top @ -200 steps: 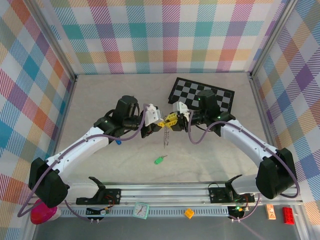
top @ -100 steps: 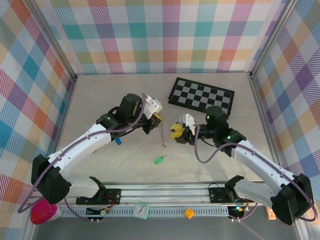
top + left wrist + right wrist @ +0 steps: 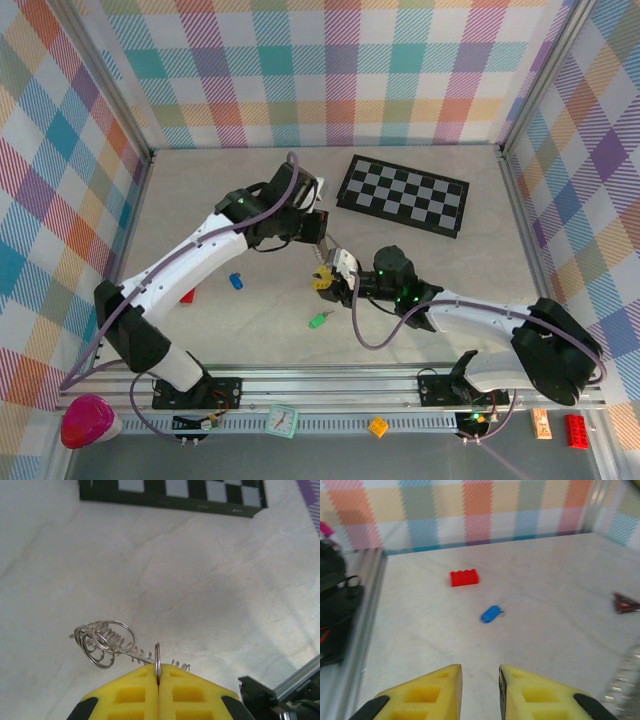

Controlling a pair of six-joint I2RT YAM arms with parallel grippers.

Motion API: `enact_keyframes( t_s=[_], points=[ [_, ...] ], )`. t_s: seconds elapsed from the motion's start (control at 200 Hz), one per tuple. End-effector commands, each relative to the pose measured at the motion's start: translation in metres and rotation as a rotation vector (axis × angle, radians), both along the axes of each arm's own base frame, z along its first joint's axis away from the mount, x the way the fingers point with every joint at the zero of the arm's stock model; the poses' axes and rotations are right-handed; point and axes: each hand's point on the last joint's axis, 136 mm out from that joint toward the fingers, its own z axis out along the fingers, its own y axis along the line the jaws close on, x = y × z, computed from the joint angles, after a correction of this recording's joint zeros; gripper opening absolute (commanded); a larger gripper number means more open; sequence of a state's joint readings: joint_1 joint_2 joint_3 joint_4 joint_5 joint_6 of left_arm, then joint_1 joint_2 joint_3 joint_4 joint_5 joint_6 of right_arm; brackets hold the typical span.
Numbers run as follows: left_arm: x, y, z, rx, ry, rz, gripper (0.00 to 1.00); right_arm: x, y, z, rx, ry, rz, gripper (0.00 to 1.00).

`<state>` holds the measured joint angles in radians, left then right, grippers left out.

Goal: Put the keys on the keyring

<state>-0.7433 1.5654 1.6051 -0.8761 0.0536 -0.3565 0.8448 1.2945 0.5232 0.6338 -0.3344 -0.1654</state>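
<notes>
My left gripper (image 3: 158, 672) is shut on one ring of the keyring (image 3: 106, 639), a silvery chain with several rings that hangs from it above the table. In the top view the left gripper (image 3: 318, 233) is at mid table, near the checkerboard. My right gripper (image 3: 325, 279) is low, just in front of it, and open with nothing between its fingers. The green key (image 3: 318, 321) lies on the table just nearer than the right gripper. The blue key (image 3: 491, 613) lies ahead of the open right gripper (image 3: 480, 672), well apart from it, and shows on the table in the top view (image 3: 236, 281).
A black-and-white checkerboard (image 3: 402, 193) lies at the back right. A red brick (image 3: 464, 577) sits beyond the blue key, and a small red triangle (image 3: 625, 602) lies to the right. The metal rail (image 3: 330, 385) runs along the near edge.
My right gripper has drawn away from the left one, swinging left and nearer, down toward the green key, its jaws a little wider. The left gripper shifted slightly back with the keyring.
</notes>
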Motion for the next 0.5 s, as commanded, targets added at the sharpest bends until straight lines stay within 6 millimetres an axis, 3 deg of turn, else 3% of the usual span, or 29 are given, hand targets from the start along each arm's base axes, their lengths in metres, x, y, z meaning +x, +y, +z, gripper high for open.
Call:
enact_keyframes(
  t_s=[0.0,0.195,0.495],
  points=[
    [-0.017,0.019,-0.013,0.040,0.186,0.180,0.00,0.023,-0.004,0.028,0.120,-0.096,-0.132,0.24],
    [-0.025,0.025,-0.020,0.027,0.304,0.338,0.00,0.035,-0.012,0.023,0.121,-0.146,-0.214,0.23],
    [-0.036,0.016,-0.031,-0.034,0.503,0.490,0.00,0.030,-0.016,0.015,0.111,-0.176,-0.203,0.23]
  ],
)
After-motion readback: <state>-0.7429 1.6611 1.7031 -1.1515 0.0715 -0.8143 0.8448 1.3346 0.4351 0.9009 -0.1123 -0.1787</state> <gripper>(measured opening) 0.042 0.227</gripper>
